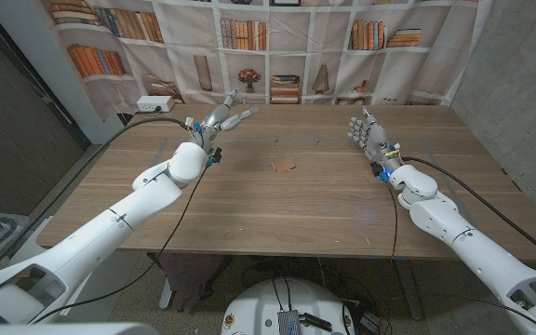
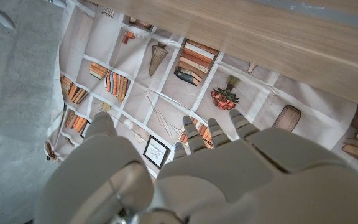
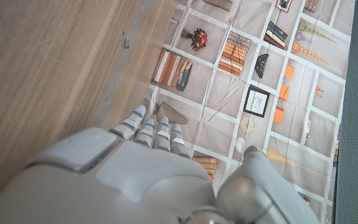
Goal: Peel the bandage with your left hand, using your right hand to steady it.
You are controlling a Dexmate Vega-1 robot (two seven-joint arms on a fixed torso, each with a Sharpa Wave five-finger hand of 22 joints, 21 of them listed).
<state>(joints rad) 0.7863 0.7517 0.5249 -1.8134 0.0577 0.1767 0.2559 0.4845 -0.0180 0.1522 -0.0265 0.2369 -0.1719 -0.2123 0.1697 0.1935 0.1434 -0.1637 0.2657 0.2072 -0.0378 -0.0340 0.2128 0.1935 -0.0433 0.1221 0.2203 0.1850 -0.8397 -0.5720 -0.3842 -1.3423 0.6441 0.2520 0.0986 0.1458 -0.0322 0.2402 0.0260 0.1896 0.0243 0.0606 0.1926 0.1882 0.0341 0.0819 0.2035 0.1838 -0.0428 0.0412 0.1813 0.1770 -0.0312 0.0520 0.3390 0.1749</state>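
Bandage point(image 1: 286, 166) lies flat near the middle of the table point(image 1: 249, 223), between the two arms, well apart from both hands. Small, tan, thin; its colour sits close to the wood, and whether a backing tab is lifted cannot be told from the head view.

Left hand point(image 1: 220, 121) hovers toward the far edge of the table, near the middle, fingers spread, holding nothing. Right hand point(image 1: 368, 135) stands upright toward the far right, fingers apart, also empty.

Risks from here:
- A flat, flimsy strip on smooth wood likely offers no edge to catch; fingertips may skid over it or push it along the grain instead of lifting it.
- If the right hand presses down on too much of the strip, the left would have little free end to pinch.
- Peeling before the strip is pinned would probably drag the whole piece.
- Low contrast with the tabletop could cause a misjudged approach.

Table: matte wood with long straight grain. Printed bookshelf backdrop point(image 1: 277, 46) behind, soft cloth with folds.
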